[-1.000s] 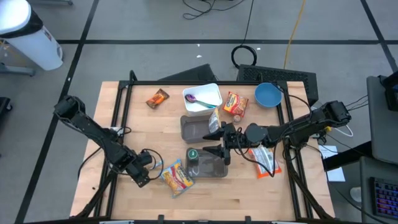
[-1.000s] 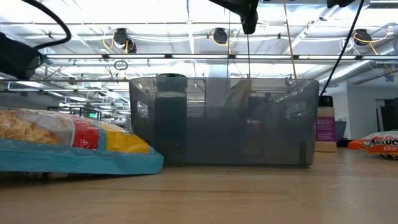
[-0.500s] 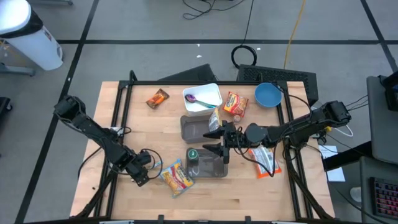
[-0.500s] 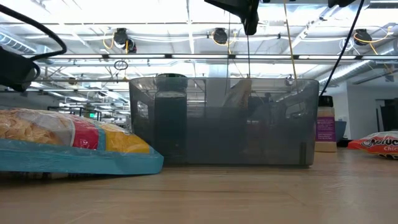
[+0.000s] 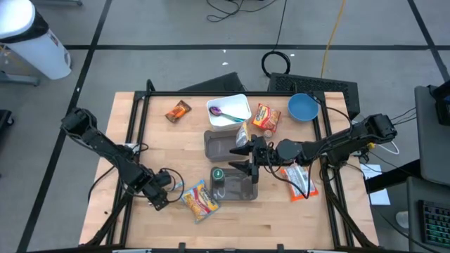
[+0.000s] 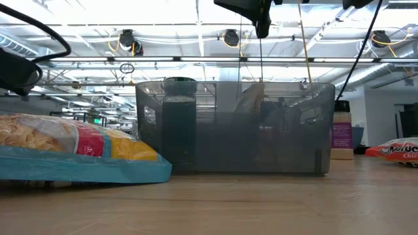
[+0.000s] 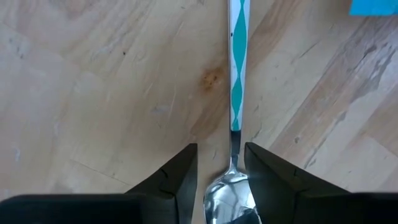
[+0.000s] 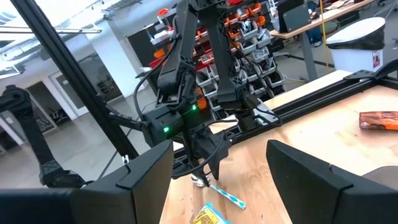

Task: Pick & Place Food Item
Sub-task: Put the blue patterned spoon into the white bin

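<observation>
Food packets lie unplaced on the bench (image 5: pixel 281 218).
Left hand (image 7: pixel 216 180) is part open around a spoon (image 7: pixel 235 93); right hand (image 5: pixel 242 160) hovers open, empty, above the grey bin (image 5: pixel 235 188).

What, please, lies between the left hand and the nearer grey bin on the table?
In the high view, the yellow snack packet lies on the wood between the left hand and the grey bin.

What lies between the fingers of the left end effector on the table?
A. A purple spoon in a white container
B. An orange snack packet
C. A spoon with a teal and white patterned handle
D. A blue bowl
C: in the left wrist view the spoon with its teal and white handle lies on the wooden table, its bowl between the fingers of the left end effector.
</observation>
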